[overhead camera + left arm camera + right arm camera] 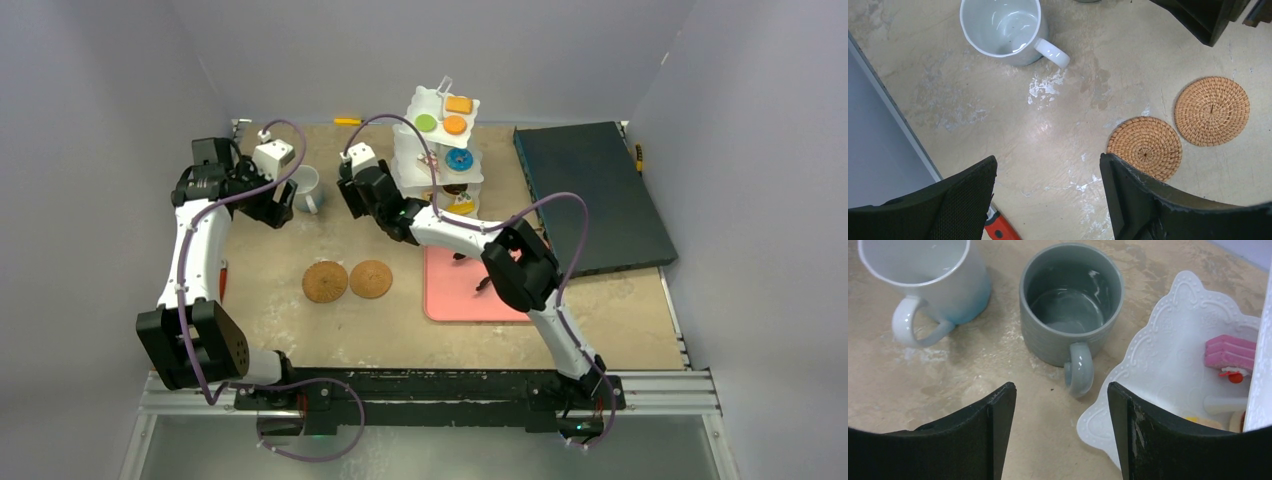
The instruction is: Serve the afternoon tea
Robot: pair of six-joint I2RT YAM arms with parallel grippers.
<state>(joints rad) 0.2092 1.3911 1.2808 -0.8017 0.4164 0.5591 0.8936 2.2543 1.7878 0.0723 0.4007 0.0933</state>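
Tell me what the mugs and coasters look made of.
White mug: probably glazed ceramic; glossy, with bright highlights inside.
Grey mug: likely the same; shiny glaze, faint ribbing on the wall.
Coasters: woven rattan or a similar plant fibre; matte, with a visible spiral weave.

You see the grey mug [1071,310] upright, with the white mug [928,280] and the scalloped stand [1168,365] flanking it and your right gripper [1060,392] spread wide over its handle.

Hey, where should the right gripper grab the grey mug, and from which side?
Probably pinch the handle of the grey mug, coming from the handle side with the right gripper. It stands upright, handle pointing straight at the open jaws.
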